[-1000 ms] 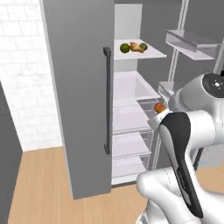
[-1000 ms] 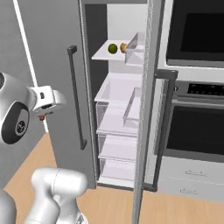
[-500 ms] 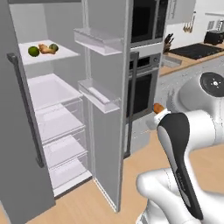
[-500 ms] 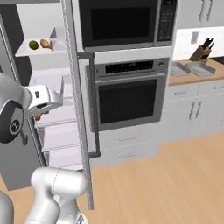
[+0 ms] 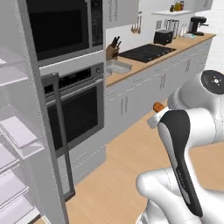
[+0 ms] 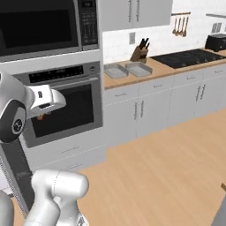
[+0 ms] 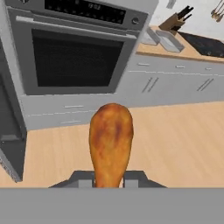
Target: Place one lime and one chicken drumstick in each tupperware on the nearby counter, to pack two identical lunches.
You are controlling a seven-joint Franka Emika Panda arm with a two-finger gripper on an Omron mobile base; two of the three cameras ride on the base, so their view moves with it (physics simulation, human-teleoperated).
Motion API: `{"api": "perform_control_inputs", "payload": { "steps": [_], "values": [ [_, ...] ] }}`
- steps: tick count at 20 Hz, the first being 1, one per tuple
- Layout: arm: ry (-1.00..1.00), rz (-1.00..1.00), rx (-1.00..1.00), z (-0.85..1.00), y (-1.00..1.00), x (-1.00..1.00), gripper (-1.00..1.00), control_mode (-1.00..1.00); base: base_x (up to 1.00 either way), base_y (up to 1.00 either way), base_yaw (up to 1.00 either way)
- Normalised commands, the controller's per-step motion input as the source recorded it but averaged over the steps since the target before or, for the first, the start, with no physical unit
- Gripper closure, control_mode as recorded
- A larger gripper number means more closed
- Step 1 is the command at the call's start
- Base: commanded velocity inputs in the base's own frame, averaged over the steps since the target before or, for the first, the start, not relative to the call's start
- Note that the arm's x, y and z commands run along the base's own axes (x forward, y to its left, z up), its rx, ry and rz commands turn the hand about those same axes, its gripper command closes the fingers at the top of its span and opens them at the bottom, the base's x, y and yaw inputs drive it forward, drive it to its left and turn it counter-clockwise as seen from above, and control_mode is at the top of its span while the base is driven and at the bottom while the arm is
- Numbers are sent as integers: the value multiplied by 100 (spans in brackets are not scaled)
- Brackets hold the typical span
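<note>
My gripper (image 7: pixel 109 182) is shut on a chicken drumstick (image 7: pixel 110 139), orange-brown, its plump end pointing away from the hand. From the left base the drumstick (image 5: pixel 158 106) peeks out beside my white arm; from the right base a bit of drumstick (image 6: pixel 40 117) shows under the hand. Two grey tupperware trays (image 6: pixel 115 70) (image 6: pixel 139 68) sit side by side on the wood-brown counter (image 6: pixel 176 66), far ahead of the gripper. They show as tupperware (image 7: pixel 168 40) at the hand view's top right and tupperware (image 5: pixel 117 67) from the left. The lime is out of view.
A wall oven (image 6: pixel 62 110) with a microwave (image 6: pixel 44 24) above fills the wall left of the counter. A knife block (image 6: pixel 140 50), black stovetop (image 6: pixel 190 57) and toaster (image 6: pixel 217 42) lie further along. The open fridge door (image 5: pixel 41 131) stands at left. Wooden floor (image 6: pixel 167 167) lies ahead.
The whole picture has swung from the open fridge to the oven and the counter, so the base has moved. The drumstick stays in the shut gripper.
</note>
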Motion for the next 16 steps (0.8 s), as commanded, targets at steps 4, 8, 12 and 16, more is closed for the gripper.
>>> {"api": "perform_control_inputs", "payload": {
  "steps": [4,8,12,16],
  "values": [
    [0,0,0,0,0,0,100,100,100,-69,-10],
    [0,0,0,0,0,0,100,100,100,-10,-4],
    [0,0,0,0,0,0,100,100,100,-7,-4],
    [0,0,0,0,0,0,100,100,100,-15,-2]
  ]
}}
